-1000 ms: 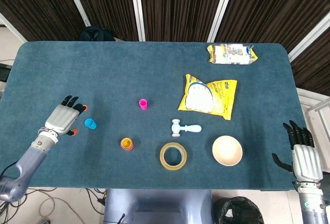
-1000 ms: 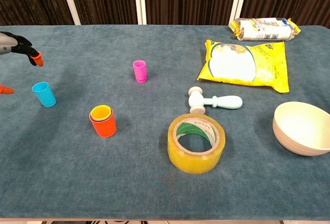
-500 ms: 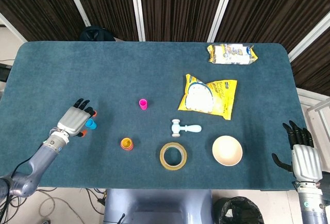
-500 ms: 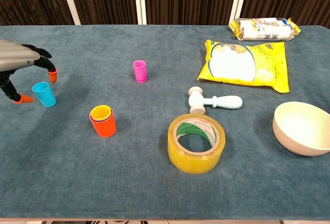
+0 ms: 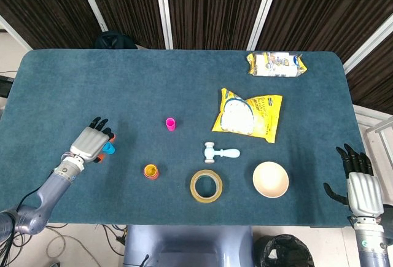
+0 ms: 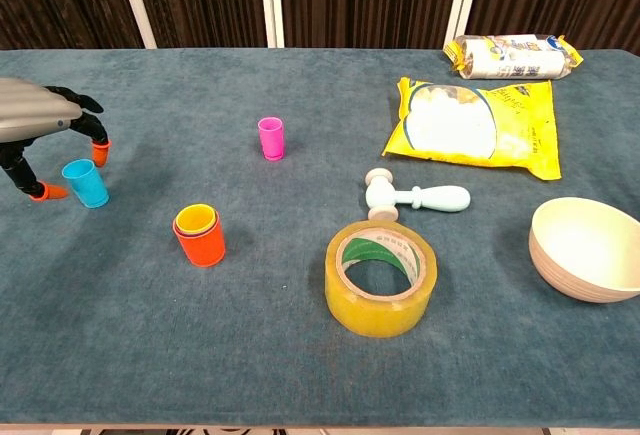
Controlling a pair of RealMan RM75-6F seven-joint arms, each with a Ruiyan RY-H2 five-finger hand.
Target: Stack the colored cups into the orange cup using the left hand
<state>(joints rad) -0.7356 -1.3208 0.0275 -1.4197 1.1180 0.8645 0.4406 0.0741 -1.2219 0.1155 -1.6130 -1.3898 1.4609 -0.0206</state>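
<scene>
The orange cup (image 5: pixel 150 171) (image 6: pixel 200 235) stands near the table's front with a yellow cup nested inside it. A blue cup (image 5: pixel 108 149) (image 6: pixel 86 183) stands upright to its left. My left hand (image 5: pixel 92 143) (image 6: pixel 40 127) arches over the blue cup from the left, with the thumb tip just left of the cup and the fingertips (image 6: pixel 100 152) behind it. The fingers are spread and I see no firm grip. A pink cup (image 5: pixel 171 123) (image 6: pixel 271 138) stands alone further back. My right hand (image 5: pixel 359 184) hangs open off the table's front right corner.
A yellow tape roll (image 6: pixel 381 277), a small white-and-teal mallet (image 6: pixel 415 195) and a cream bowl (image 6: pixel 588 248) lie right of the cups. A yellow snack bag (image 6: pixel 480 125) and a white packet (image 6: pixel 510 55) lie at the back right.
My left hand has moved right and down to the blue cup, and its fingers now bracket it. The cups and the right hand have not moved.
</scene>
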